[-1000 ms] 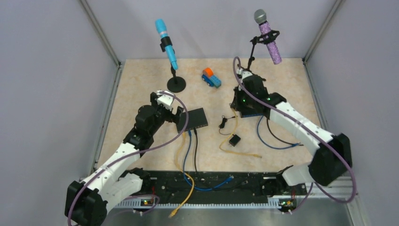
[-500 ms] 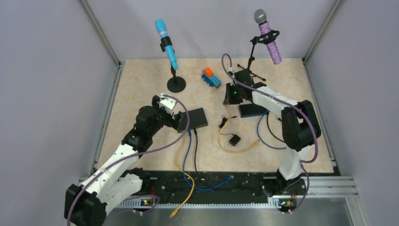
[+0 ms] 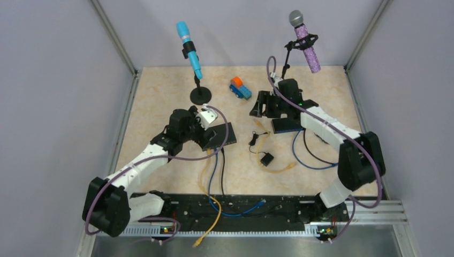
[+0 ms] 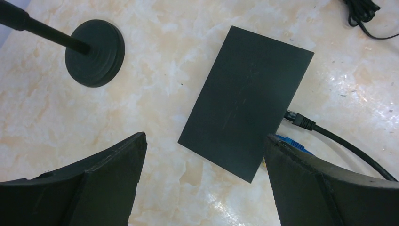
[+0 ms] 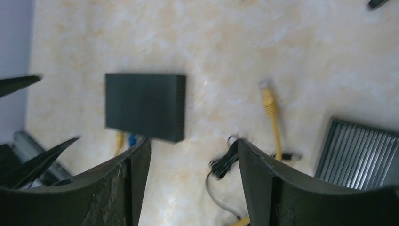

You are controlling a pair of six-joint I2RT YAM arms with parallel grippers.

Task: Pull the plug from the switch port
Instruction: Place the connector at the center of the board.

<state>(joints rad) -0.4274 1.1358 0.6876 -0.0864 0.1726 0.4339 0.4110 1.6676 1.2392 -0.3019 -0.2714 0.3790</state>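
Observation:
The black switch (image 3: 226, 134) lies flat left of centre, with a black plug (image 4: 298, 119) and a blue plug (image 4: 292, 141) in its near edge. My left gripper (image 3: 210, 134) hangs open over its left side, its fingers (image 4: 113, 174) straddling the switch (image 4: 244, 99) without touching it. A second, ribbed switch (image 3: 286, 125) lies to the right. A yellow plug (image 5: 267, 96) lies loose on the table between the two switches, out of any port. My right gripper (image 3: 257, 106) hovers open above it, holding nothing.
A black adapter (image 3: 266, 159) and its coiled cord (image 5: 225, 164) lie beside the yellow cable (image 3: 275, 168). The blue microphone's round base (image 4: 95, 52) stands behind the black switch. A toy truck (image 3: 240, 88) and the purple microphone stand (image 3: 305, 45) are at the back.
My right gripper moved away from the ribbed switch towards the back left and opened; the yellow plug now lies free. My left gripper moved down over the black switch.

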